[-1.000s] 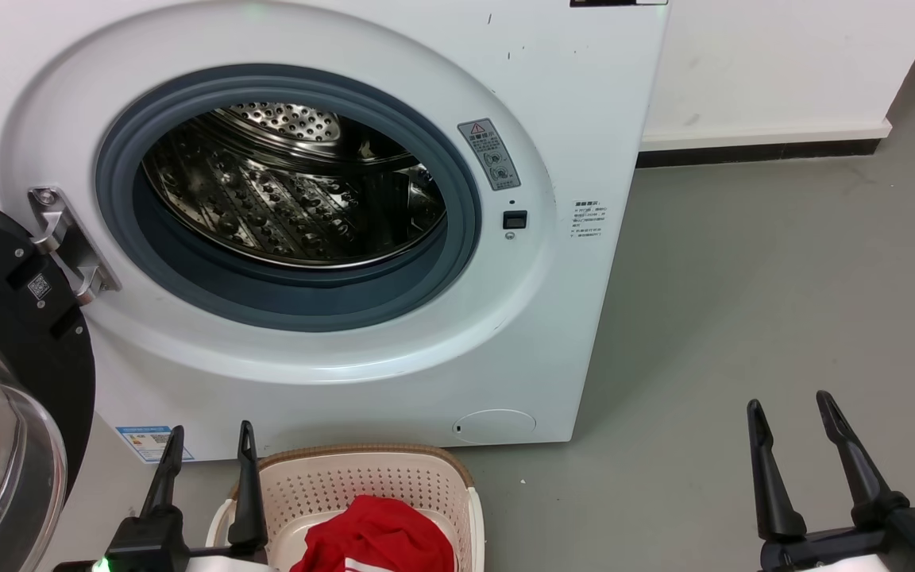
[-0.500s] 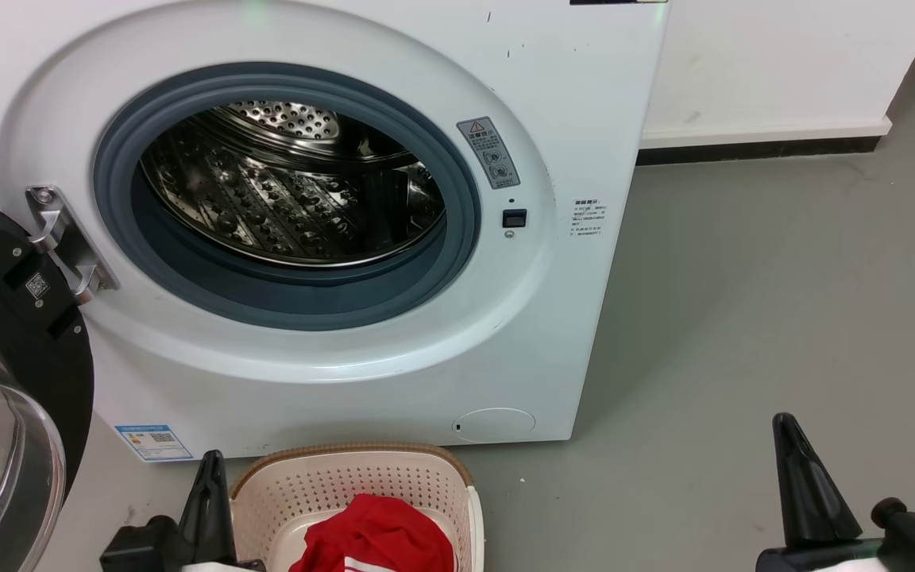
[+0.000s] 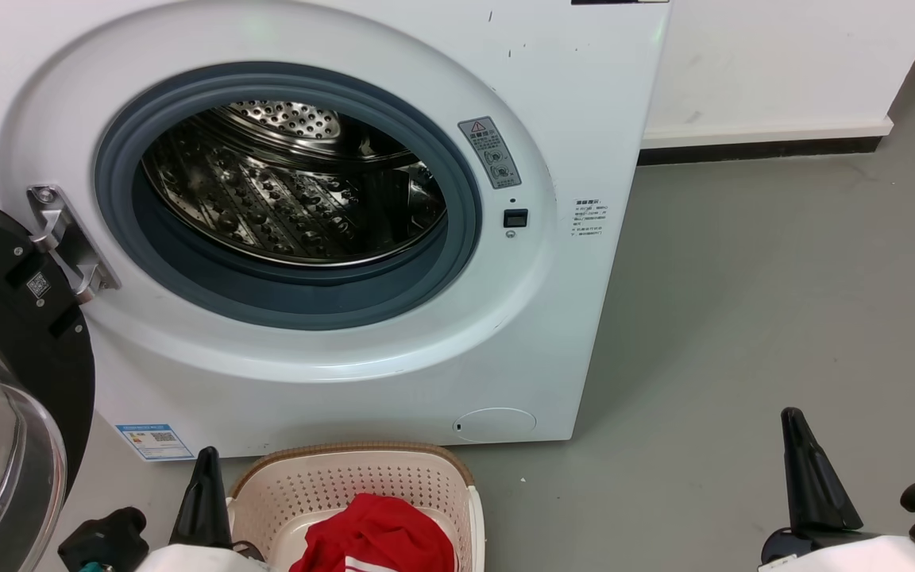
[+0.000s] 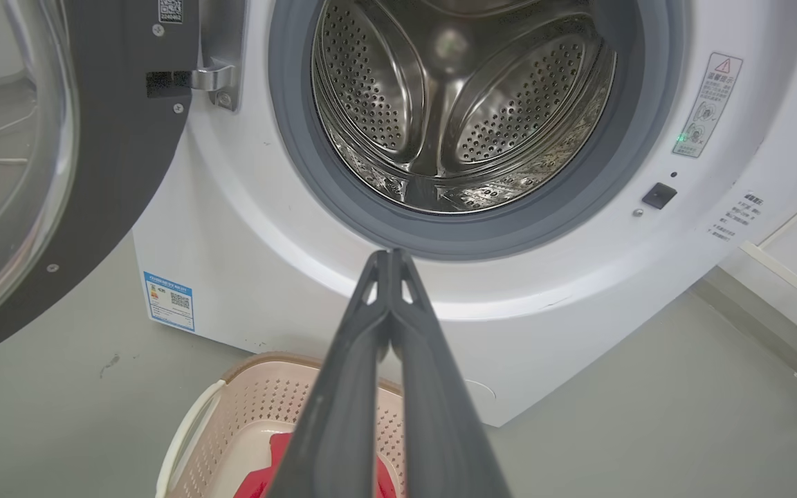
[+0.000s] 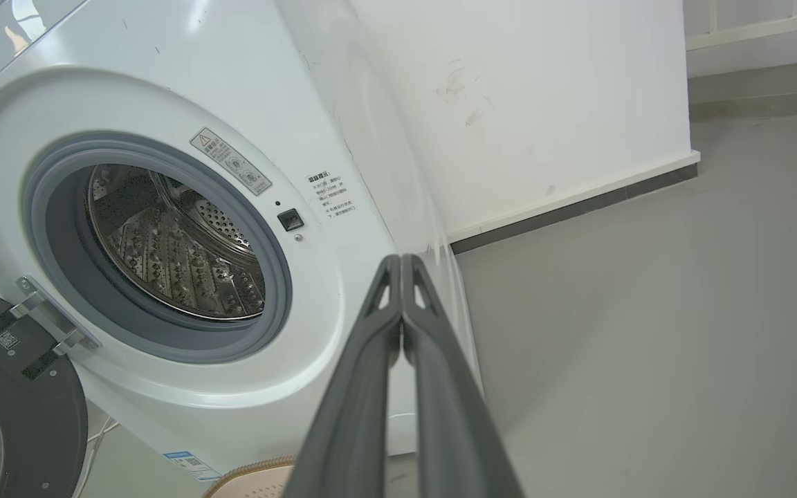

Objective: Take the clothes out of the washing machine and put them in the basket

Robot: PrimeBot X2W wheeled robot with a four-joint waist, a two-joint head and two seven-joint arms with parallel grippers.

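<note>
Pressed tip to tip, gripping nothing: left gripper, by the left rim of the cream basket; right gripper, well right of the washing machine. Lying in the basket, just before the machine's front: red clothes. Swung open at left: glass door, exposing steel drum.

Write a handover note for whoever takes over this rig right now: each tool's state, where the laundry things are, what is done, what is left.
Left tool: shut, empty, near the basket, at its left edge.
Right tool: shut, empty, over the floor right of the washing machine.
The clothes lie in the basket, which stands before the machine; door open.
Done: the drum shows no garment.
Left: apparently nothing; perhaps check the drum's hidden front bottom.
</note>
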